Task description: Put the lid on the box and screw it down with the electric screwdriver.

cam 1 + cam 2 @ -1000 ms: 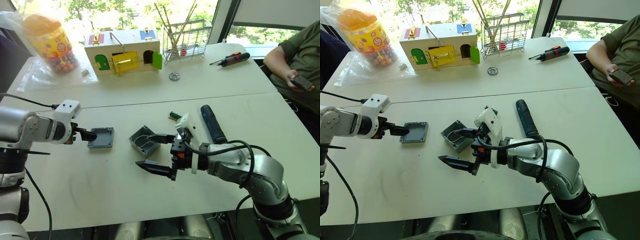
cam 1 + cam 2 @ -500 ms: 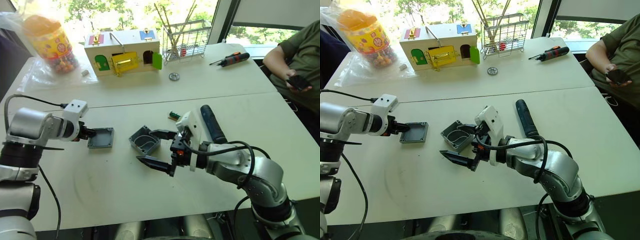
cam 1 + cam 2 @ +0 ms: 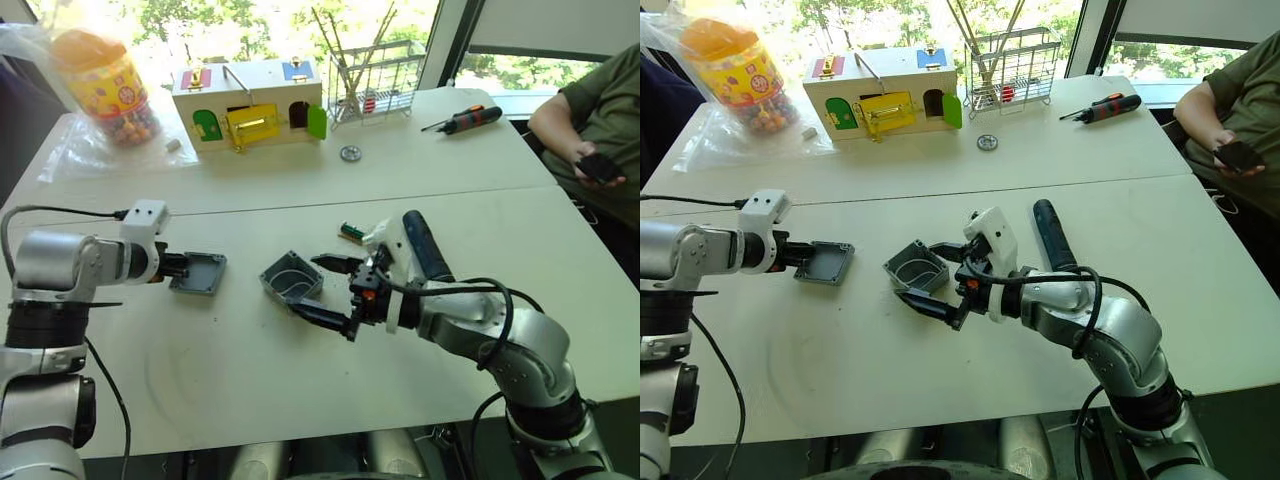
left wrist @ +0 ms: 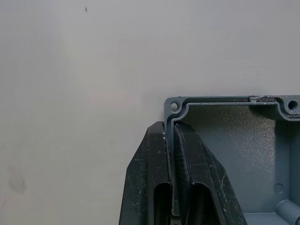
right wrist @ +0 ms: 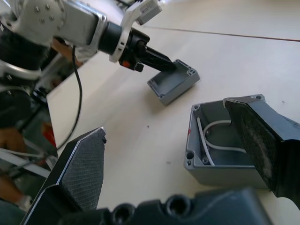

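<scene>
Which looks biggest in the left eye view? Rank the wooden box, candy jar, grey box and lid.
1. Wooden box
2. Candy jar
3. Grey box and lid: alike, so unranked.
The first two sit farther from the camera, so their lead holds.

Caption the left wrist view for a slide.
Left gripper pinches the rim of the grey lid, hollow side up, over the white table.

Head stereo pair angled down over the table (image 3: 300,400) from above; each wrist view set close along its fingers, both sharing the lid (image 5: 174,82) with the head views.
</scene>
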Controlling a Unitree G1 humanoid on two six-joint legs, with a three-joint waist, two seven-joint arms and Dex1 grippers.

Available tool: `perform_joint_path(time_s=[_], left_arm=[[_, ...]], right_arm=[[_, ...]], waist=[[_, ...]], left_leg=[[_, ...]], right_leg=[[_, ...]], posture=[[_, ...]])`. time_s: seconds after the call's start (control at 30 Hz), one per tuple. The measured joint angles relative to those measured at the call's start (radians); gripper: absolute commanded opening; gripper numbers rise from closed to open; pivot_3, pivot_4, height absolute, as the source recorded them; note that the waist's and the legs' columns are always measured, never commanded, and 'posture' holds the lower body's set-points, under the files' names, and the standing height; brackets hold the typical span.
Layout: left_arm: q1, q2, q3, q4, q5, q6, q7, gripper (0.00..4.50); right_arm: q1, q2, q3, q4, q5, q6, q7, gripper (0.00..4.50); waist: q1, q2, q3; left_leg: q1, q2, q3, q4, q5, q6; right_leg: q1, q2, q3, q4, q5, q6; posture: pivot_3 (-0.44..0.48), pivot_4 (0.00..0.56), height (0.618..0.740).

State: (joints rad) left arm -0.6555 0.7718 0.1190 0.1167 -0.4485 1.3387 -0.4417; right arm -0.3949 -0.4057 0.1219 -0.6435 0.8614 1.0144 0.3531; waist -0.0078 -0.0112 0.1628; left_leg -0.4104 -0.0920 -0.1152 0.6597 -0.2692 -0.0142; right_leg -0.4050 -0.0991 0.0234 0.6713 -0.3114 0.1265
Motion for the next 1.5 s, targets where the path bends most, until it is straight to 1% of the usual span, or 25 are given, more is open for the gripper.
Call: perform_joint_path(time_s=[0.13, 0.2, 0.37, 0.5, 0.6, 0.73, 0.97, 1.07, 1.2, 1.33, 1.37, 1.5], left_arm=[[-0.151, -0.014, 0.069, -0.012, 0.000, -0.171, -0.019, 0.03], [-0.202, -0.063, 0.084, -0.045, -0.002, -0.254, -0.019, 0.03], [-0.214, -0.218, 0.068, -0.087, -0.012, -0.351, 0.001, 0.03], [-0.214, -0.306, 0.054, -0.125, -0.013, -0.398, 0.030, 0.03], [-0.214, -0.349, 0.052, -0.139, -0.014, -0.418, 0.043, 0.03], [-0.214, -0.385, 0.050, -0.140, -0.015, -0.428, 0.052, 0.03], [-0.214, -0.391, 0.049, -0.159, -0.019, -0.429, 0.043, 0.03], [-0.214, -0.391, 0.049, -0.159, -0.019, -0.429, 0.030, 0.00], [-0.214, -0.392, 0.048, -0.158, -0.019, -0.430, 0.027, 0.00], [-0.214, -0.394, 0.031, -0.159, -0.019, -0.433, 0.019, 0.00], [-0.214, -0.394, 0.030, -0.159, -0.019, -0.435, 0.019, 0.00], [-0.214, -0.395, 0.030, -0.159, -0.019, -0.436, 0.020, 0.00]], right_arm=[[-0.142, 0.064, -0.105, 0.116, 0.077, 0.029, -0.060, 4.50], [-0.220, 0.086, -0.130, 0.211, 0.078, 0.033, -0.080, 4.50], [-0.373, 0.145, -0.162, 0.429, 0.072, 0.036, -0.103, 4.50], [-0.470, 0.163, -0.201, 0.550, 0.064, 0.037, -0.117, 4.50], [-0.497, 0.172, -0.220, 0.600, 0.063, 0.049, -0.131, 4.50], [-0.498, 0.174, -0.228, 0.627, 0.055, 0.058, -0.142, 4.50], [-0.498, 0.184, -0.250, 0.630, 0.047, 0.061, -0.152, 4.50], [-0.498, 0.192, -0.252, 0.630, 0.044, 0.061, -0.155, 3.72], [-0.497, 0.198, -0.253, 0.630, 0.037, 0.059, -0.157, 2.31], [-0.497, 0.210, -0.263, 0.630, 0.032, 0.055, -0.160, 0.33], [-0.496, 0.210, -0.265, 0.630, 0.028, 0.055, -0.160, 0.10], [-0.496, 0.216, -0.269, 0.630, 0.026, 0.055, -0.161, 0.11]], waist=[[-0.005, -0.001, 0.000], [-0.005, 0.000, 0.000], [-0.015, 0.000, 0.000], [-0.022, 0.000, 0.000], [-0.030, 0.000, 0.000], [-0.038, 0.000, 0.000], [-0.039, 0.000, 0.000], [-0.037, 0.000, 0.000], [-0.037, 0.000, 0.000], [-0.037, 0.000, 0.000], [-0.037, 0.000, 0.000], [-0.038, 0.000, 0.000]], left_leg=[[-0.002, 0.000, 0.000, -0.001, 0.001, -0.001], [-0.002, -0.001, 0.001, -0.001, 0.001, -0.001], [-0.002, -0.001, 0.001, -0.001, 0.001, -0.001], [-0.002, -0.001, 0.001, -0.002, 0.001, -0.001], [-0.002, -0.001, 0.001, -0.002, 0.001, -0.001], [-0.002, -0.001, 0.002, -0.002, 0.001, -0.001], [-0.002, -0.001, 0.002, -0.003, 0.001, -0.001], [-0.002, -0.001, 0.002, -0.002, 0.001, -0.001], [-0.002, -0.002, 0.002, -0.002, 0.001, -0.001], [-0.002, -0.002, 0.002, -0.002, 0.001, -0.001], [-0.002, -0.002, 0.002, -0.002, 0.001, -0.001], [-0.002, -0.002, 0.002, -0.002, 0.001, -0.001]], right_leg=[[-0.001, -0.002, -0.001, -0.001, 0.000, 0.000], [-0.001, -0.003, -0.001, -0.001, 0.000, 0.000], [-0.002, -0.003, -0.001, 0.000, 0.000, 0.000], [-0.003, -0.003, -0.001, 0.000, 0.000, 0.000], [-0.003, -0.004, -0.001, 0.000, 0.000, 0.000], [-0.003, -0.003, -0.001, 0.000, 0.000, 0.000], [-0.003, -0.003, -0.001, 0.000, 0.000, 0.000], [-0.003, -0.003, -0.001, 0.000, 0.000, 0.000], [-0.003, -0.003, -0.001, 0.000, 0.000, 0.000], [-0.003, -0.003, -0.001, 0.000, 0.000, 0.000], [-0.003, -0.003, -0.001, 0.001, 0.000, 0.000], [-0.003, -0.003, -0.001, 0.001, 0.000, 0.000]], posture=[[0.000, 0.150, 0.740], [0.000, 0.150, 0.740], [0.000, 0.150, 0.740], [0.000, 0.150, 0.740], [0.000, 0.150, 0.740], [0.000, 0.150, 0.740], [0.000, 0.150, 0.740], [0.000, 0.150, 0.740], [0.000, 0.150, 0.740], [0.000, 0.150, 0.740], [0.000, 0.150, 0.740], [0.000, 0.150, 0.740]])
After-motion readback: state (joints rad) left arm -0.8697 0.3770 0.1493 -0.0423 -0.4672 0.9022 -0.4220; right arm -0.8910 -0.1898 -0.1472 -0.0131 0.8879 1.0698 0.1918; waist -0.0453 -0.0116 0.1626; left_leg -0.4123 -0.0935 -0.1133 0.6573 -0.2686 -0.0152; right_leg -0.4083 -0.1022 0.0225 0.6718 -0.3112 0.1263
